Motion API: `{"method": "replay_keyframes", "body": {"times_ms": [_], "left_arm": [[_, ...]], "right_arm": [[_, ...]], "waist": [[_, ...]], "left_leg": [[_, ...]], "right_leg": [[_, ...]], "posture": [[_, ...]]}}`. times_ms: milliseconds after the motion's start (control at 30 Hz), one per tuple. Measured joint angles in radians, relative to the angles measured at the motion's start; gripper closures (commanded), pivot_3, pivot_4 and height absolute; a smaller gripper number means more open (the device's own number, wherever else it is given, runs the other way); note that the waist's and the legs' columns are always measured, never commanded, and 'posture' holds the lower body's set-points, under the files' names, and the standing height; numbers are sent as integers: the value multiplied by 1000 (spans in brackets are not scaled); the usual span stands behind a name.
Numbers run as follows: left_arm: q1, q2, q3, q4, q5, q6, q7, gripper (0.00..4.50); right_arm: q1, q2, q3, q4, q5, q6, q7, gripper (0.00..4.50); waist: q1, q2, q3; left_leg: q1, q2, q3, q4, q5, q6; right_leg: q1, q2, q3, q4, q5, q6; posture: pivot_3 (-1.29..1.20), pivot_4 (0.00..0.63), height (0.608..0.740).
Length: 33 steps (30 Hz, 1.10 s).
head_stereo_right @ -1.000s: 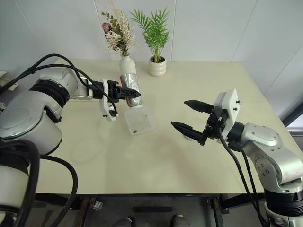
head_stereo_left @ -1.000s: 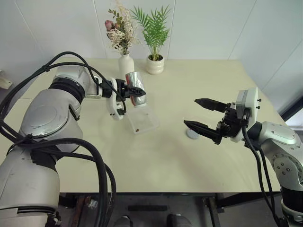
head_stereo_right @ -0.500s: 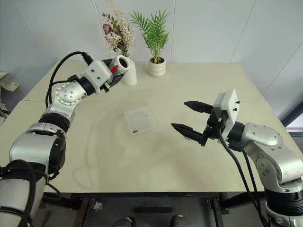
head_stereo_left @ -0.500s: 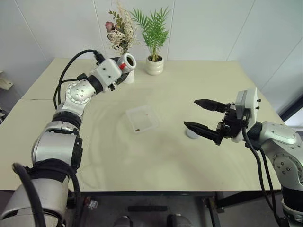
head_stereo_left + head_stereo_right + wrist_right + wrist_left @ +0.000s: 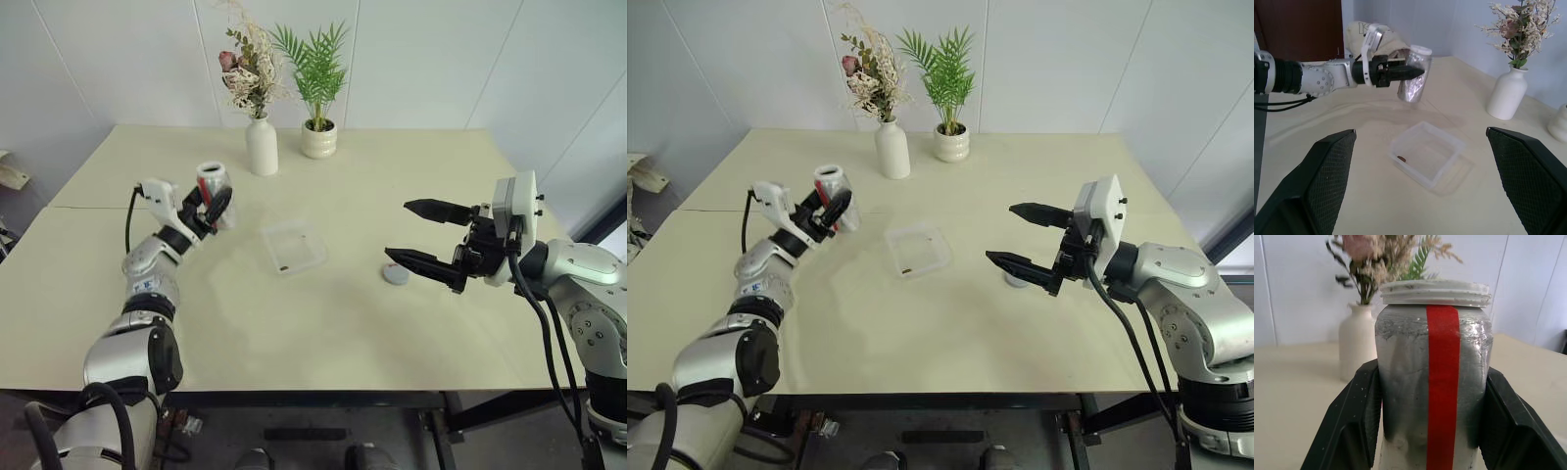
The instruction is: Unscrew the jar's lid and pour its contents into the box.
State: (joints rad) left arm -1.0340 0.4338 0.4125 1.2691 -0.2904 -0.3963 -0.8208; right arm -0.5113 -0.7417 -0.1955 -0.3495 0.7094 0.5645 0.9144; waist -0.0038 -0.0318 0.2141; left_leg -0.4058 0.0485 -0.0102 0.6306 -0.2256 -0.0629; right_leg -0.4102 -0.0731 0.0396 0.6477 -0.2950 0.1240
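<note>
The left gripper clamped the jar upright above the table, well to the left of the box, where a few dark bits of the contents lay. The lid rested on the table beneath the right gripper, whose fingers stood wide apart, empty.

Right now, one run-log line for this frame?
left end effector: shut on jar, upright | right end effector: open | lid: on table | box: holds contents

Jar base cut off; box contents indistinct
</note>
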Motion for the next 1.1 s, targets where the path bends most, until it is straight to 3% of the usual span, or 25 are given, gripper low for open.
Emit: {"method": "replay_keyframes", "body": {"times_ms": [833,1100], "left_arm": [[127,21,-61,-13,63,-63,1,2320],[164,60,-72,-45,62,-53,-17,2321]], "right_arm": [[-32,-35,20,29,-6,9,18,0],[-31,-51,20,29,-4,9,38,0]], "waist": [[-4,0,0],[-30,3,-2]], "left_leg": [[1,0,0,-1,0,0],[3,0,0,-1,0,0]], "right_leg": [[0,0,0,-2,0,0],[1,0,1,-1,1,-1]], "posture": [[0,150,740],[0,150,740]]}}
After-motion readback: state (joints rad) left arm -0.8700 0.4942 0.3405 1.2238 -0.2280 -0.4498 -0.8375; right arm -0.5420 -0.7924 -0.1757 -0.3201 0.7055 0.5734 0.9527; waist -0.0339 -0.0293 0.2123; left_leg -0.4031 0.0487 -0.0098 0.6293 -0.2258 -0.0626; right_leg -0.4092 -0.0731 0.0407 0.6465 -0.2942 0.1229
